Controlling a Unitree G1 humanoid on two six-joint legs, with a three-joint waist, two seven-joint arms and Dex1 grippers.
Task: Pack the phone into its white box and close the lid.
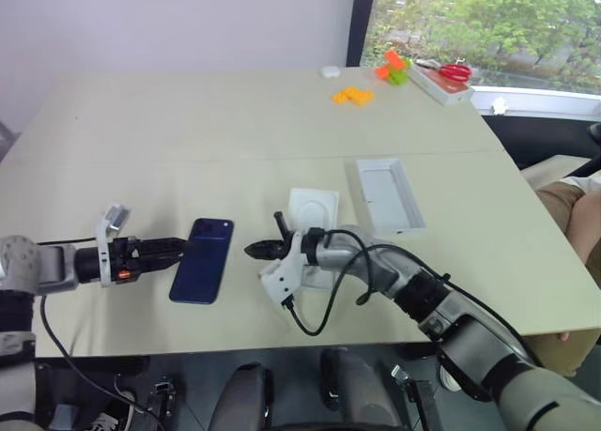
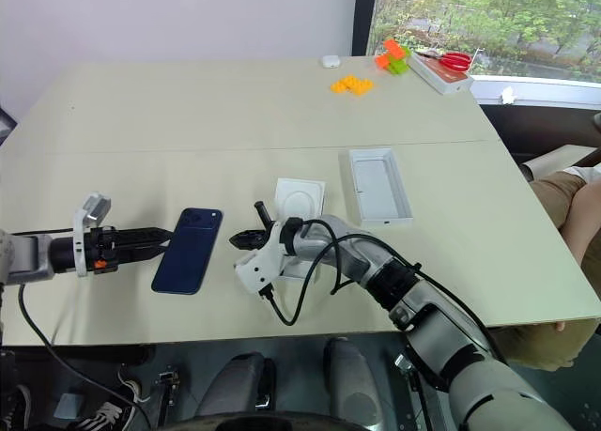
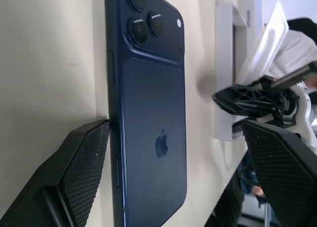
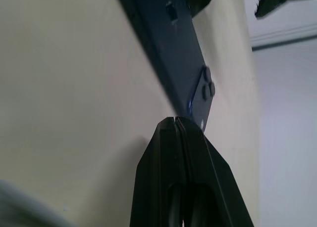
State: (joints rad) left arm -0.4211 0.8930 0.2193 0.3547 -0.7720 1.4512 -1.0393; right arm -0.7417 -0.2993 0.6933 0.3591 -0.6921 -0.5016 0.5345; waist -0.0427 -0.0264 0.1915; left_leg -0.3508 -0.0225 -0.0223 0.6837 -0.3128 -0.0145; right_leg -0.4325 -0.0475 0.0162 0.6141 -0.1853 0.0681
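Two arms reach in low over a big beige table (image 1: 235,112), one from each side of the frame. Right of centre sits the white box (image 1: 389,195), open side up, and just left of it the thin white insert (image 1: 313,207) with an oval recess. The phone (image 1: 203,259) lies back-up at lower left, camera bump toward the top. The left gripper (image 1: 181,246) is spread wide, tips right at the phone's left edge, not grasping it. The right gripper (image 1: 254,251) is clenched on nothing, pointing at the phone's right side, just apart.
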